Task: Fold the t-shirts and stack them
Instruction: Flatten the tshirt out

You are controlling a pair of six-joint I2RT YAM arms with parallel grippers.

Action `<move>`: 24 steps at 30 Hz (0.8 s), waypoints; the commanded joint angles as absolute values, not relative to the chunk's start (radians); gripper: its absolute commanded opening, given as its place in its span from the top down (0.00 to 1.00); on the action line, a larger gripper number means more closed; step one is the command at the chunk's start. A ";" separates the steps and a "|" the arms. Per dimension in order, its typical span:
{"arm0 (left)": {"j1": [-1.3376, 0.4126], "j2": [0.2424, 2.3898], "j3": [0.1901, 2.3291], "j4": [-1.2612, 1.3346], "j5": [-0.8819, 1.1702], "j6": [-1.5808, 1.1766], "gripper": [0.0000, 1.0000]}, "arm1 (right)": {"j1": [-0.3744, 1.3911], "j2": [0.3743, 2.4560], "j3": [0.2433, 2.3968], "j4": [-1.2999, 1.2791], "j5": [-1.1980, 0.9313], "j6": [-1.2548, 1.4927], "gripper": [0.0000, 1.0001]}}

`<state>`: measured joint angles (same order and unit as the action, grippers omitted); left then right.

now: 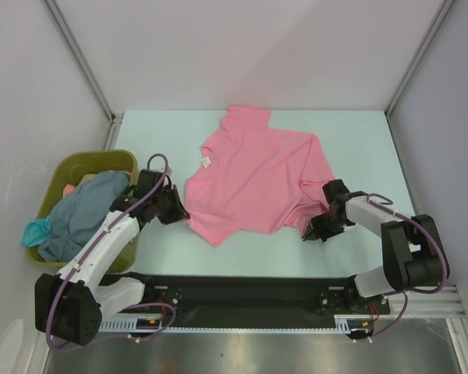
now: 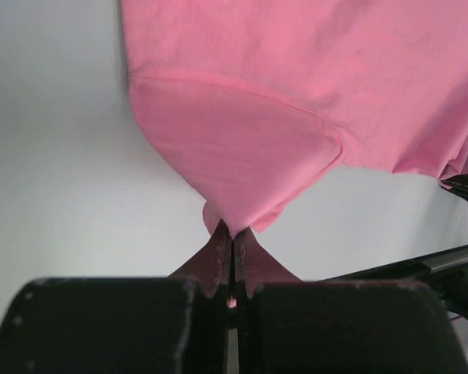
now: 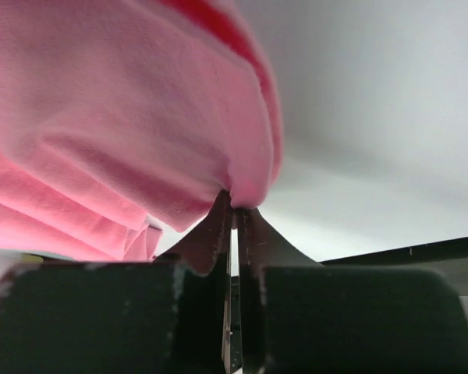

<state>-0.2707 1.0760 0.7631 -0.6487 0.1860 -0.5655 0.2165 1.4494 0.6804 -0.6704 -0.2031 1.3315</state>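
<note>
The pink t-shirt (image 1: 257, 183) lies spread mid-tabletop (image 1: 366, 148), reaching toward the far edge. The left end effector (image 1: 184, 215) is clamped on its near-left corner, and the right end effector (image 1: 310, 231) on bunched cloth at its near-right. An uneven pull could slip these thin pinches, and the bunching risks a crooked fold.

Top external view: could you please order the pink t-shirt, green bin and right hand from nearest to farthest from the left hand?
1. pink t-shirt, pinched in the left hand.
2. green bin, just to its left.
3. right hand, far on the right.
</note>
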 commanded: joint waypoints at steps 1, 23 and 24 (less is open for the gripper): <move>-0.255 1.029 0.804 -0.643 0.175 -0.545 1.00 | 0.192 1.459 0.650 -0.649 -0.106 1.278 1.00; -0.255 1.017 1.600 -0.649 0.054 -0.398 1.00 | 0.084 1.108 1.444 -1.156 0.064 0.480 1.00; -0.255 1.031 1.656 -0.649 0.052 -0.378 1.00 | 0.084 1.111 1.495 -1.189 0.061 0.468 1.00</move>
<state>-0.2634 0.9989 1.4654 -0.6769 0.0898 -0.4870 0.0875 1.1248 1.3262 -1.0691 0.0456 0.5674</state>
